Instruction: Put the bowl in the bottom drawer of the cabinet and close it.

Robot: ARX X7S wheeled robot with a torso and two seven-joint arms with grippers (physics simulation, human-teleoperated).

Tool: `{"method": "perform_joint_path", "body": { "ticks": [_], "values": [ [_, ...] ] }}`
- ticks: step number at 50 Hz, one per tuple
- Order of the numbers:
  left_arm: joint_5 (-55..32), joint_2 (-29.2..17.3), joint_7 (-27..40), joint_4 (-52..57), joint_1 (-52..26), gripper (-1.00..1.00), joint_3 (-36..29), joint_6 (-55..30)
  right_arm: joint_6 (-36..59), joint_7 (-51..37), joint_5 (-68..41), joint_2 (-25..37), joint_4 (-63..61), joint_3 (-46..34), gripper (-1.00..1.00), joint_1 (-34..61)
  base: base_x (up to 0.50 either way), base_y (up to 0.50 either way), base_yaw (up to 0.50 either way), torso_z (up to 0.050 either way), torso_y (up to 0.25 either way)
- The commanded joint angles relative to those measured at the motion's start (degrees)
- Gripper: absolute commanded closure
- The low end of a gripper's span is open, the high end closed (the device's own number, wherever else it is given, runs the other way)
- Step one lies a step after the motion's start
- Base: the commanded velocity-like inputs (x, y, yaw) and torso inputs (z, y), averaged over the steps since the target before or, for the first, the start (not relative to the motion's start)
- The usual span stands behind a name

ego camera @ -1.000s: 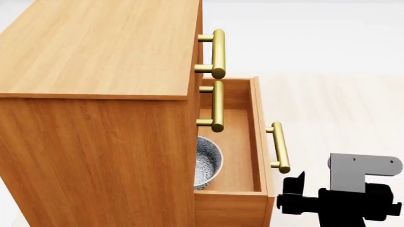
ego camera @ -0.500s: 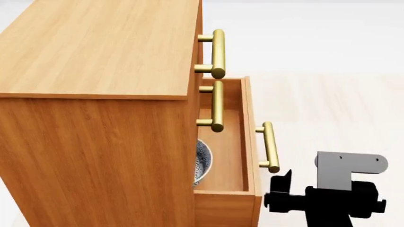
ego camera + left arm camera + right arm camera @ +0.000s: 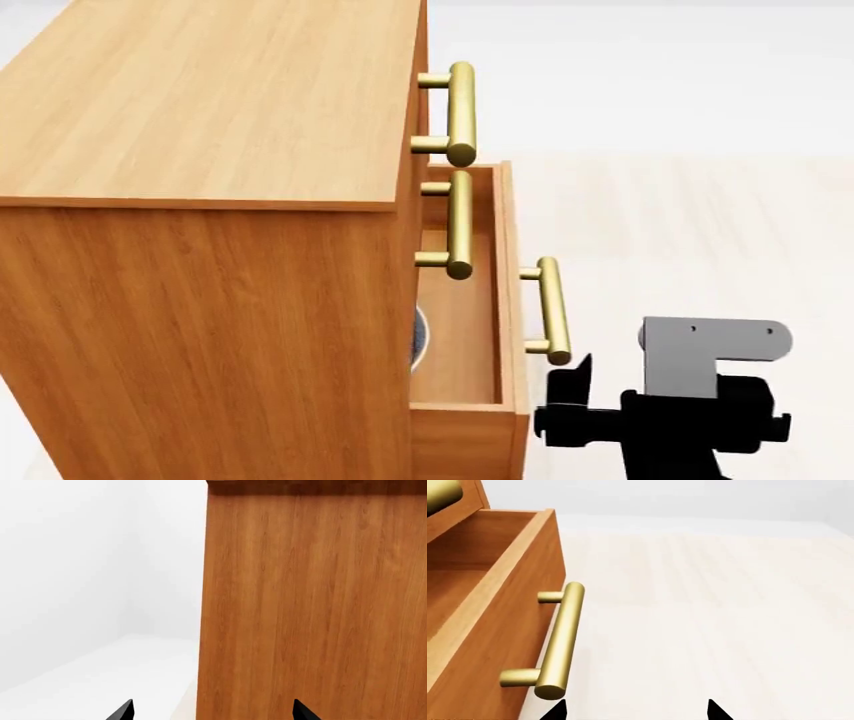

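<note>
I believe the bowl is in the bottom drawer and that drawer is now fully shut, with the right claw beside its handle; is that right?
Not quite: the bottom drawer is partly open, not fully shut. The head view shows it projecting from the cabinet, with the bowl just visible inside. The right claw is indeed beside its handle.

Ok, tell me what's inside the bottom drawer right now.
The bottom drawer is partly open. A sliver of the bowl shows at the cabinet edge on the drawer's bare wood floor. The rest of the bowl and the drawer's back are hidden under the cabinet.
</note>
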State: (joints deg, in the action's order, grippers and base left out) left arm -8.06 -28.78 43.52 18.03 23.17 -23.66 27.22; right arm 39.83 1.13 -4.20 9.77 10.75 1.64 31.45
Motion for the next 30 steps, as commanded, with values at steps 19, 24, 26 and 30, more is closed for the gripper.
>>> {"method": "perform_joint_path", "body": {
  "ticks": [19,24,26,30],
  "values": [
    [-0.2,-0.1,0.1,-0.1,0.1,-1.0,-0.1,0.3,1.8,-0.8,-1.7,-1.2,-5.7,-3.2,-1.0,-2.2,0.0,0.0,0.0,0.0,0.0],
    [-0.2,0.0,0.1,-0.3,0.0,-1.0,-0.1,0.5,1.8,-1.1,-1.8,-1.4,-6.1,-3.5,-1.0,-2.5,0.0,0.0,0.0,0.0,0.0],
    [-0.2,-0.1,0.1,0.0,0.1,-1.0,-0.1,0.3,1.8,-1.1,-1.9,-1.4,-6.1,-3.6,-1.0,-2.6,0.0,0.0,0.0,0.0,0.0],
    [-0.2,-0.1,0.2,0.1,0.2,-1.0,-0.1,0.4,2.3,-1.7,-2.2,-1.7,-6.3,-3.3,-1.0,-2.7,0.0,0.0,0.0,0.0,0.0]
  ]
}}
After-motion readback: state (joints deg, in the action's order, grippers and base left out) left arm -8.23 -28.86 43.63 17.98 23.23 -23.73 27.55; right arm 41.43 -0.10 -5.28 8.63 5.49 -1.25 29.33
